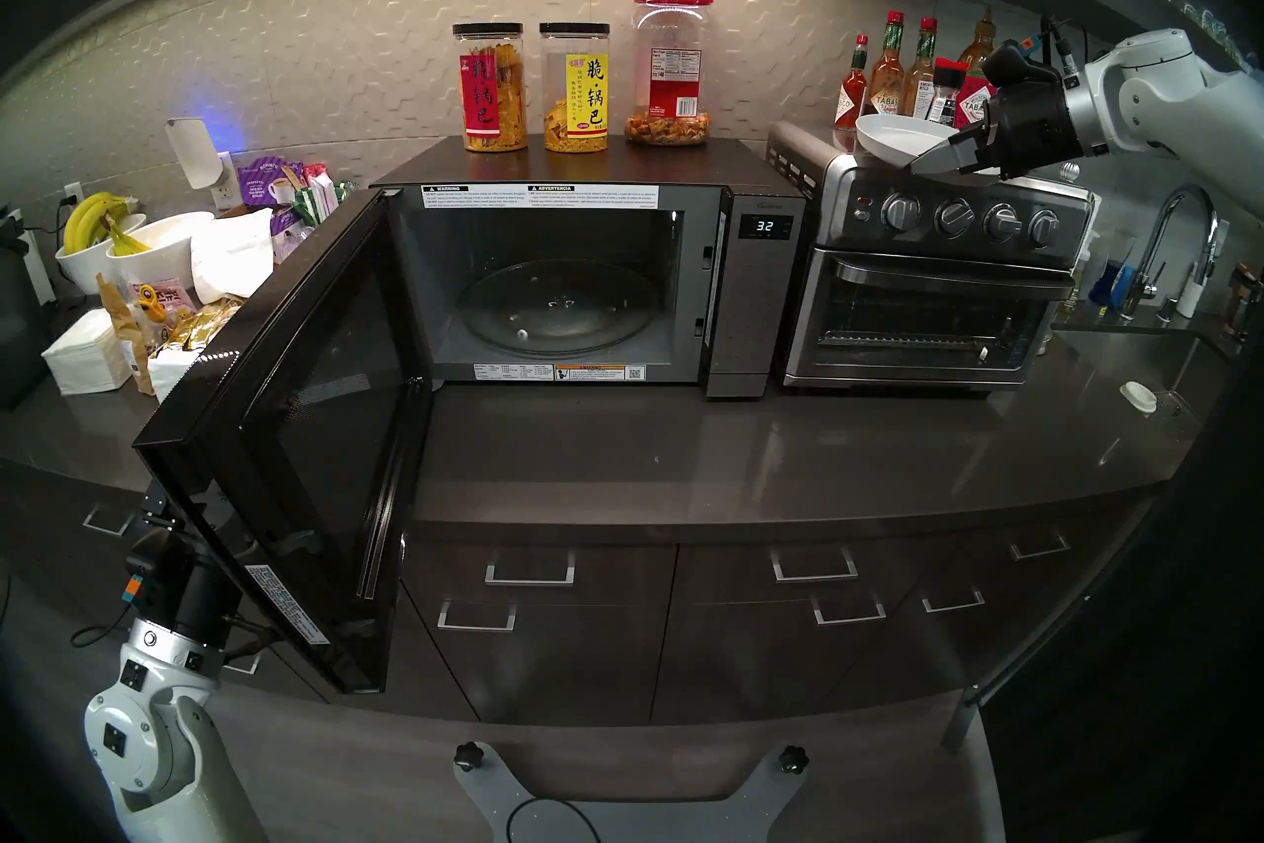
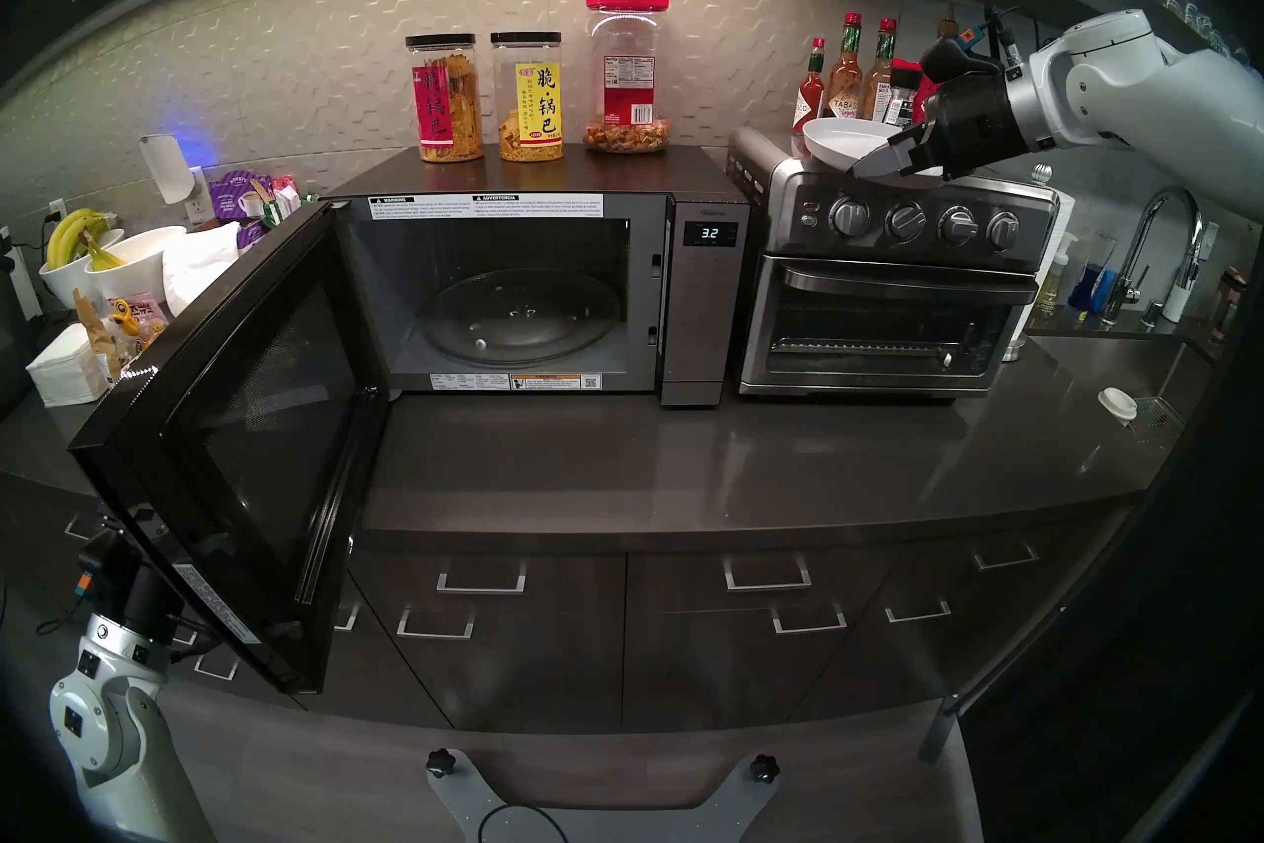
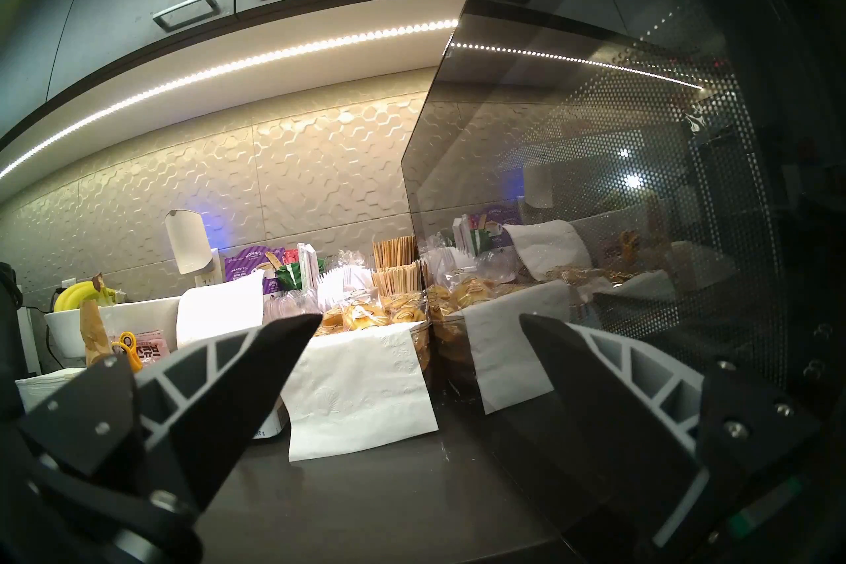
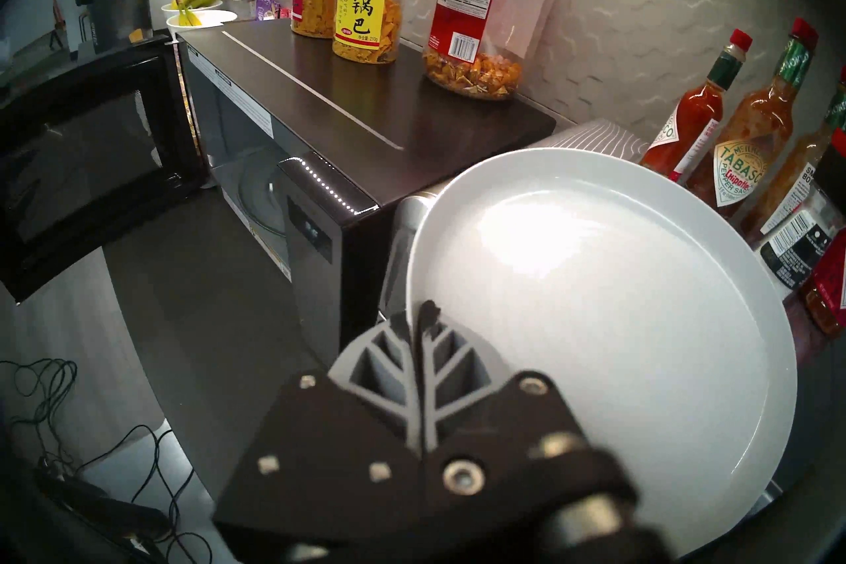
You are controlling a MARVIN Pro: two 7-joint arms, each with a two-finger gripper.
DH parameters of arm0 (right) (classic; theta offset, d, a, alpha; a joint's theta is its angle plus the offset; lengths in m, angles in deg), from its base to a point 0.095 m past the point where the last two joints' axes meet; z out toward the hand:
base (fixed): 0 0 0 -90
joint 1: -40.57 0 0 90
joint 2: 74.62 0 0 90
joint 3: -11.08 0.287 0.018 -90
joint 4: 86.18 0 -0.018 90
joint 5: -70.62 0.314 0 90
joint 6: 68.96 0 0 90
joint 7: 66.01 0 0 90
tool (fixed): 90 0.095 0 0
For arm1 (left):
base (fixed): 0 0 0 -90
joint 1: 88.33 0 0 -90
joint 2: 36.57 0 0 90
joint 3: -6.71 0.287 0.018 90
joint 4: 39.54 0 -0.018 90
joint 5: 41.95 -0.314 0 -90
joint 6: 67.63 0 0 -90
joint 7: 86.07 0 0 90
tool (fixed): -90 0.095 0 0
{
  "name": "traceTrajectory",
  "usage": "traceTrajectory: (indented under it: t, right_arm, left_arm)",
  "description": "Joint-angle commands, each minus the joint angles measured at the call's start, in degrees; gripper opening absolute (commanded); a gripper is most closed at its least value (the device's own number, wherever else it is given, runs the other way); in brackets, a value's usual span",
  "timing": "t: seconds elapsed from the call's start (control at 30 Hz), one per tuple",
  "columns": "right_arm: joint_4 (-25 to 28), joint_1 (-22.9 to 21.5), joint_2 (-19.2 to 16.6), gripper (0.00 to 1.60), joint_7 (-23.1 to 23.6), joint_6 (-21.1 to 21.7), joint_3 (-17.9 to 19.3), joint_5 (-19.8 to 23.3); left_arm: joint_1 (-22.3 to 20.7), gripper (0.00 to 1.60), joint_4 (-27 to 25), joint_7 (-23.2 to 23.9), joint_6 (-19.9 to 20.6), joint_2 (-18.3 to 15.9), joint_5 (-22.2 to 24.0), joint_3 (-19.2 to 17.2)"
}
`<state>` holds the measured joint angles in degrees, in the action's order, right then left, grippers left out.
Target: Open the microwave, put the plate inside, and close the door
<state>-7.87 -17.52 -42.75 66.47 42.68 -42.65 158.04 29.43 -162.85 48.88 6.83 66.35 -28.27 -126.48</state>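
The microwave (image 1: pixel 762 301) stands on the counter with its cavity open and the glass turntable (image 1: pixel 557 311) bare. The door (image 1: pixel 294 431) is swung wide out to the left, past the counter edge. The white plate (image 1: pixel 896 137) is over the top of the steel toaster oven (image 1: pixel 937 301), slightly tilted. My right gripper (image 1: pixel 920 164) is shut on the plate's near rim, as the right wrist view shows for the gripper (image 4: pixel 419 316) and the plate (image 4: pixel 618 297). My left gripper (image 3: pixel 421 320) is open and empty beside the door's outer glass (image 3: pixel 595 183). The head views hide it behind the door.
Three snack jars (image 1: pixel 574 89) stand on the microwave's top. Hot sauce bottles (image 1: pixel 889 75) crowd just behind the plate. Bowls with bananas (image 1: pixel 102 239), napkins and snack packets fill the counter left of the door. A faucet (image 1: pixel 1176 246) and sink are at the right.
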Motion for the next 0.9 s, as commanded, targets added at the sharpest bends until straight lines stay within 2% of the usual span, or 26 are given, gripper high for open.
traceTrajectory:
  t: [0.0,0.47,0.87]
  right_arm:
    - [-0.7,-5.5,-2.8,0.00,2.2,0.9,1.5,0.1]
    - [4.5,-11.8,-9.2,0.00,8.9,3.8,1.7,-4.4]
    - [12.9,-18.0,-17.2,0.00,14.2,6.8,1.5,-10.5]
  left_arm:
    - [0.0,1.60,-1.1,0.1,-0.1,0.1,0.1,0.0]
    - [0.1,1.60,-1.1,0.1,-0.1,0.1,0.1,0.0]
    - [0.1,1.60,-1.1,0.1,-0.1,0.1,0.1,0.0]
